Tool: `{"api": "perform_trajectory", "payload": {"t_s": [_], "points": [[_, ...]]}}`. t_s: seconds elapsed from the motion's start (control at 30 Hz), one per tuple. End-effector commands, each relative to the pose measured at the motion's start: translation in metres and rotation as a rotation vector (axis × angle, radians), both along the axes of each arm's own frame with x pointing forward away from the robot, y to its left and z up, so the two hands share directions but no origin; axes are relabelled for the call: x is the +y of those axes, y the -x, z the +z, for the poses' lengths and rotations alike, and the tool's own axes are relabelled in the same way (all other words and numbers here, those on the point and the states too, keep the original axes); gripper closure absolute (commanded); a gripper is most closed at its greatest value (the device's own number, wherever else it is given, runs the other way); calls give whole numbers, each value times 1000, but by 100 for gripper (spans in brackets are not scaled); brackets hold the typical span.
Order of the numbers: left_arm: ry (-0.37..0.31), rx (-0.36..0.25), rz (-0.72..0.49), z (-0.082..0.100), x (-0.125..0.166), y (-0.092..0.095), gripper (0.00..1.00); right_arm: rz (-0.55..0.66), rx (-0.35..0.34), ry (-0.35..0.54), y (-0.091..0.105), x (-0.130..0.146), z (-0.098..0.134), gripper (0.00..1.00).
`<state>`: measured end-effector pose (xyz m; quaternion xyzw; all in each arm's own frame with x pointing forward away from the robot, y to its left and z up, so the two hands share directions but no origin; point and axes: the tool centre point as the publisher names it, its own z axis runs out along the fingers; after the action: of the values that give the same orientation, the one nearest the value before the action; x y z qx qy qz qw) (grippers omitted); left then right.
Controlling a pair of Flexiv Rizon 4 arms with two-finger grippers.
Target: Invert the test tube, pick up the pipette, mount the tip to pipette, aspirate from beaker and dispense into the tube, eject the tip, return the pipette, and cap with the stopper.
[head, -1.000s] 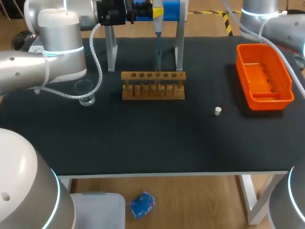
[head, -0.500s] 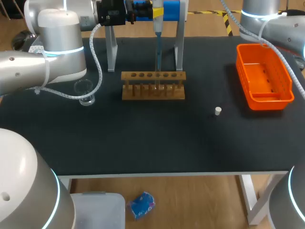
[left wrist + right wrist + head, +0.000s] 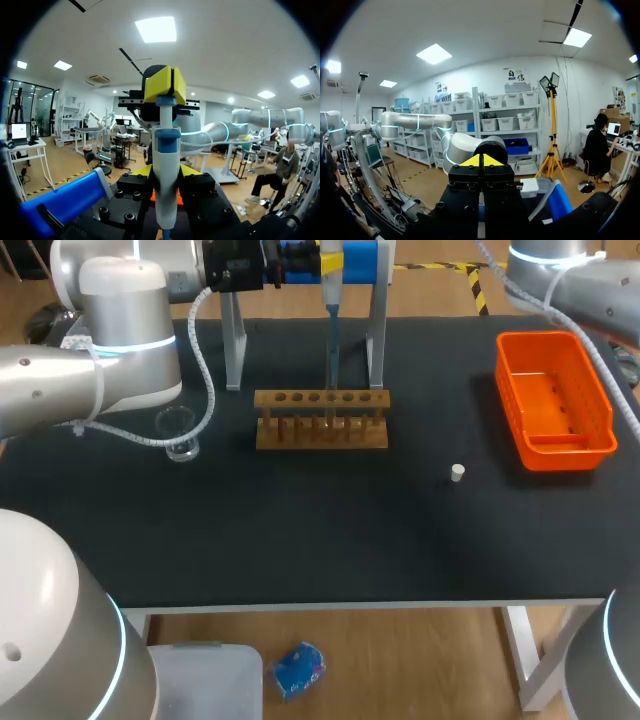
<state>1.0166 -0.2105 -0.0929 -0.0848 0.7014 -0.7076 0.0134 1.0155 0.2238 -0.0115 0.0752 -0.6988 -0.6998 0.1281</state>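
My left gripper [image 3: 331, 262] is at the back of the table, above the wooden tube rack [image 3: 320, 422], and is shut on the pipette [image 3: 332, 330]. The pipette hangs upright, its lower end reaching down to the rack. In the left wrist view the yellow tips of the left gripper [image 3: 165, 85] clamp the white and blue pipette [image 3: 165, 165] from both sides. A glass beaker [image 3: 178, 435] stands left of the rack. The small white stopper [image 3: 457, 473] lies to the right of it. My right gripper [image 3: 480, 161] is shut with nothing in it; only the right arm [image 3: 575, 280] shows in the head view.
A grey pipette stand [image 3: 235, 340] with a blue top bar [image 3: 362, 260] rises behind the rack. An orange tray [image 3: 600, 445] sits at the right edge. The left arm's cable [image 3: 205, 390] loops down near the beaker.
My right arm has drawn back a little toward the far right corner. The left arm and the pipette have not moved.
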Motion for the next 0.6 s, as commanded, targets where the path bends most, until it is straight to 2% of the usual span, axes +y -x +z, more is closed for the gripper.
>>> {"api": "perform_trajectory", "payload": {"t_s": [0.03,0.5,0.53,0.57,0.6], "points": [[-3,1,3,2,0,1,100,2,-9,6,-1,-2,5,100],[-3,1,3,2,0,1,100,-8,-48,35,1,-15,24,100],[-3,1,3,2,0,1,100,-9,-48,41,1,-17,26,96],[-3,1,3,2,0,1,100,-8,-48,47,2,-20,27,57],[-3,1,3,2,0,1,100,-9,-53,58,3,-23,29,0]]}}
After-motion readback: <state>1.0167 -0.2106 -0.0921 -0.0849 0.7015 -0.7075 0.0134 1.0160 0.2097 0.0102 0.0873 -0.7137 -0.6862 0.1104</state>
